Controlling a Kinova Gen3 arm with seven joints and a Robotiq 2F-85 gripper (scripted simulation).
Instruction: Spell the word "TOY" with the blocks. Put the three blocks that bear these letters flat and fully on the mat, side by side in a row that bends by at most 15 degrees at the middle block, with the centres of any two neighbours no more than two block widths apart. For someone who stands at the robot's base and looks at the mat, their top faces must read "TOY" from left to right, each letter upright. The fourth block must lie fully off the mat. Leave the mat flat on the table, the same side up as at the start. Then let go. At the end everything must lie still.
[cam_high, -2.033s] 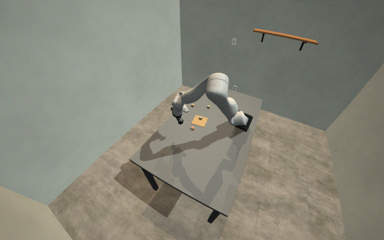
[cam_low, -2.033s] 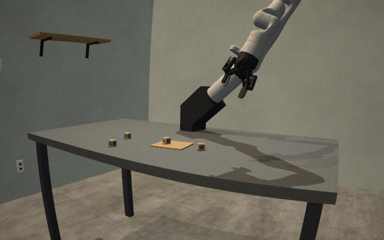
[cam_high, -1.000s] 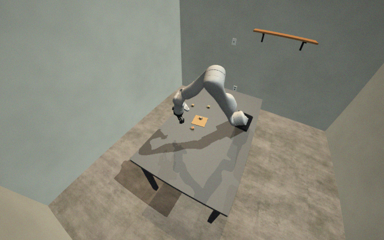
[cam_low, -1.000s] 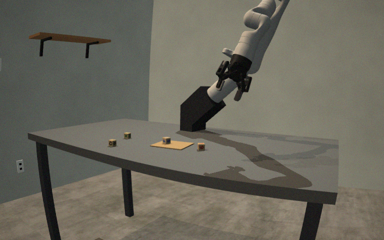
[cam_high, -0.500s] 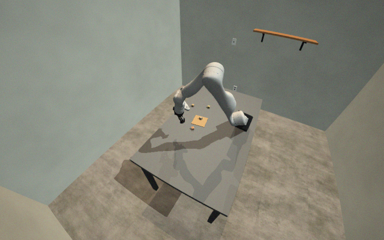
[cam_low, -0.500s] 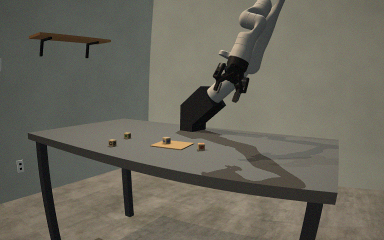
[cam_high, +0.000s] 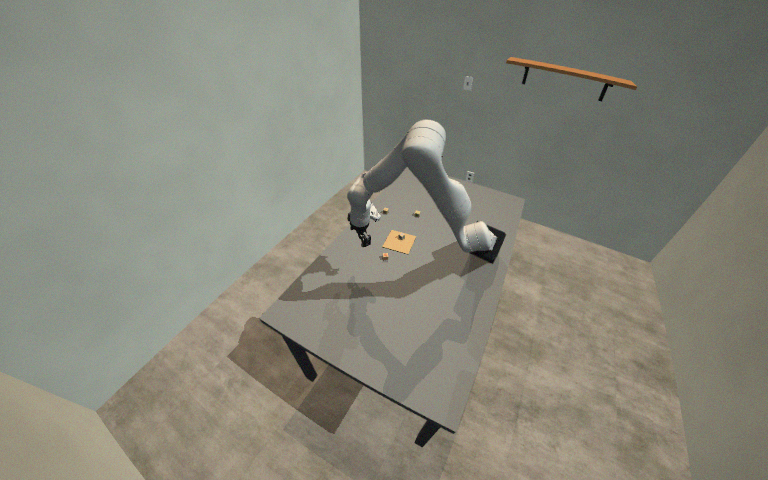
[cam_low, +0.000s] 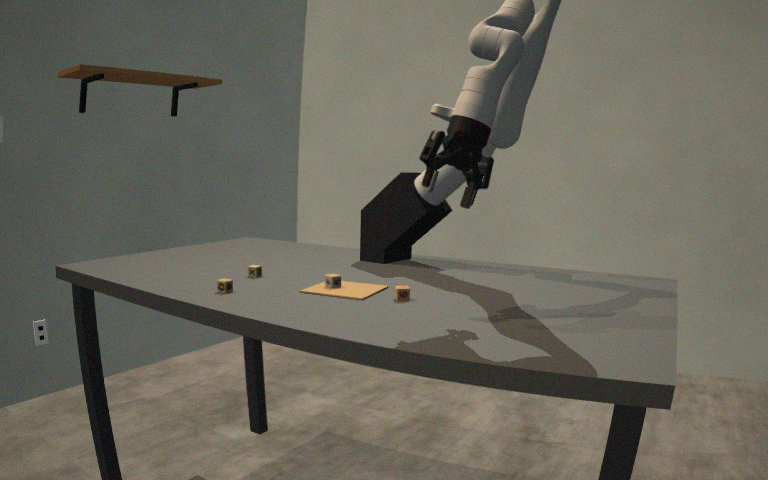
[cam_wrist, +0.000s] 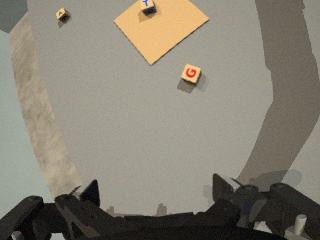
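The gripper (cam_high: 360, 242) (cam_low: 448, 196) (cam_wrist: 155, 190) is high over the table (cam_high: 419, 328) (cam_low: 317, 322) (cam_wrist: 125, 120), its fingers wide apart. The blue T block (cam_high: 401, 236) (cam_low: 333, 281) (cam_wrist: 148, 7) sits on the mat (cam_high: 398, 246) (cam_low: 345, 290) (cam_wrist: 157, 42); the red G block (cam_high: 385, 256) (cam_low: 402, 293) (cam_wrist: 191, 74) is just beside it.

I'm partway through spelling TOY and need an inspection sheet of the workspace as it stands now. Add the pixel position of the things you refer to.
Surface: grey table (cam_high: 419, 339) (cam_low: 317, 316) (cam_wrist: 125, 125), arm shadows across it.
Mat: orange-tan (cam_high: 396, 246) (cam_low: 345, 292) (cam_wrist: 162, 35), flat.
T block: on the mat (cam_high: 401, 236) (cam_low: 333, 281) (cam_wrist: 148, 7), blue T on top.
G-topped block: off the mat (cam_high: 385, 256) (cam_low: 402, 293) (cam_wrist: 191, 74), red G.
Other two blocks: off the mat; top letters not readable with certainty.
Clutter: nothing seen.
Gripper (cam_high: 365, 242) (cam_low: 448, 195) (cam_wrist: 155, 190): open, empty, above the table.
Cables: nothing seen.
Surroundings: wall shelf (cam_high: 572, 72) (cam_low: 147, 76), wall outlet (cam_high: 470, 176) (cam_low: 40, 332).
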